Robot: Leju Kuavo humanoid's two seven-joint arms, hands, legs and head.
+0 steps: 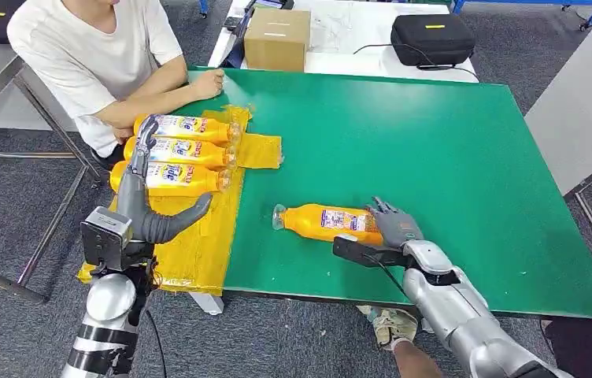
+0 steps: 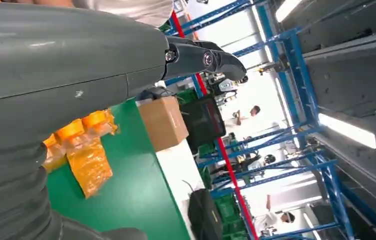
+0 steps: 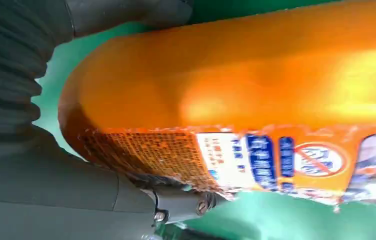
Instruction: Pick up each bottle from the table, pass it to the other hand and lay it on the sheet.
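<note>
- Fourth bottle (image 1: 326, 222) lies on its side on the green table (image 1: 434, 157), base in my right robot hand (image 1: 394, 224), fingers wrapped round it.
- Left robot hand (image 1: 145, 177) spread, empty, over the yellow sheet (image 1: 198, 244) holding three bottles (image 1: 186, 153).
- Risk: base-end grip; the bottle may tip or slip on lifting.

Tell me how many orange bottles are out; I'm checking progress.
4. Three lie side by side on the yellow sheet: far, middle, near. The fourth bottle lies on the green table at the right hand.
</note>
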